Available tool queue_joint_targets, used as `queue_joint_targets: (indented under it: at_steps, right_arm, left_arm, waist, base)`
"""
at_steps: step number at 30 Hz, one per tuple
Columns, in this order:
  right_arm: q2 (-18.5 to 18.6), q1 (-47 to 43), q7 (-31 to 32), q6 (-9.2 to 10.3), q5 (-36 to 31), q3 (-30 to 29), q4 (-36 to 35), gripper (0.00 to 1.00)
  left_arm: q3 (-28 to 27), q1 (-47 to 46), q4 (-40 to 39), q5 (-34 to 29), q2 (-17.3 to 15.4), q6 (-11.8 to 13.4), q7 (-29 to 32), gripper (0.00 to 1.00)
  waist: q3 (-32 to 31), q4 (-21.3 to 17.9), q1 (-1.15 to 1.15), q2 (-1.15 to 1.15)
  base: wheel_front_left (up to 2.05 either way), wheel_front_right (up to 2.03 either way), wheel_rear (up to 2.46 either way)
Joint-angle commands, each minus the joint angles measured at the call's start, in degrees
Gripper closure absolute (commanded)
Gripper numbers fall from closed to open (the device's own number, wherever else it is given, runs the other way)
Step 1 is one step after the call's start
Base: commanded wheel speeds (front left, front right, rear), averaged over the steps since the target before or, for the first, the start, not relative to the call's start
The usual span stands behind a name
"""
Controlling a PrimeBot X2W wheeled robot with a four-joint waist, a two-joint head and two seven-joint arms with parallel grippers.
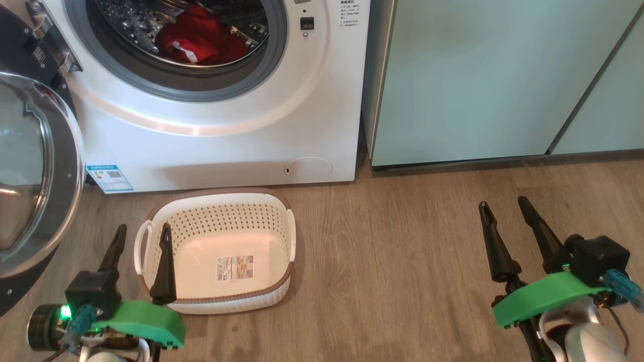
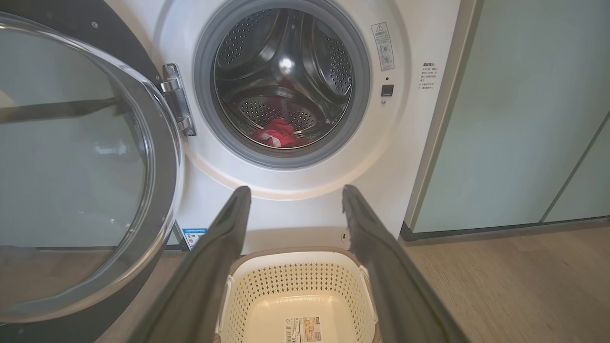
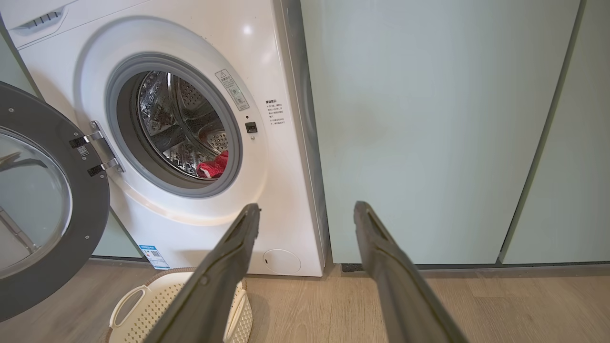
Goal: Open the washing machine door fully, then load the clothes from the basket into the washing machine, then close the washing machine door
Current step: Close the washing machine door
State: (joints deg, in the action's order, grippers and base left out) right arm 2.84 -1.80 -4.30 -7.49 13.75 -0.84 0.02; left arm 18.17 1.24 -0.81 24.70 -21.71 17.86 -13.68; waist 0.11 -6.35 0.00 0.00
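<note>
The white washing machine (image 1: 211,146) stands ahead with its door (image 1: 35,176) swung wide to the left, glass bowl facing me. Red clothes (image 1: 198,40) lie inside the steel drum, also seen as clothes (image 2: 276,136) and clothes (image 3: 214,166). On the floor before the machine sits the cream basket (image 1: 282,236), holding nothing but its label sticker. My left gripper (image 1: 141,236) hovers open over the basket's left rim. My right gripper (image 1: 503,206) is open above bare floor far to the right. Through the left wrist view the basket (image 2: 295,281) lies between my fingers (image 2: 224,238).
Pale mint-green cabinet panels (image 1: 483,75) stand right of the machine. Wooden floor (image 1: 392,251) stretches between basket and right gripper. The open door (image 2: 81,166) juts out over the floor at the left.
</note>
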Motion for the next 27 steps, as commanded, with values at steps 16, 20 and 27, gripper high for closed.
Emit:
queue_joint_targets:
  at_steps: [16,20,27]
  right_arm:
    - [0.06,-0.09,0.09,0.00,-0.41,0.49,-2.44,0.00]
    - [0.06,-0.36,0.26,0.00,-0.43,0.70,-3.07,0.00]
    - [0.05,-0.91,0.80,0.00,-0.61,1.26,-5.05,0.00]
  left_arm:
    - [-1.65,-2.60,-1.03,-0.03,-1.20,1.87,0.18,0.00]
    - [-1.70,-2.56,-1.26,-0.35,-0.91,2.79,0.19,0.00]
    - [-1.31,-2.86,-1.79,-0.98,-0.08,4.02,0.06,0.00]
  waist:
    - [-1.03,3.97,0.00,0.00]
    - [-1.52,8.14,0.00,0.00]
    - [-2.38,17.91,0.00,0.00]
  base:
    - [0.00,0.00,0.00]
    - [0.00,0.00,0.00]
    - [0.00,0.00,0.00]
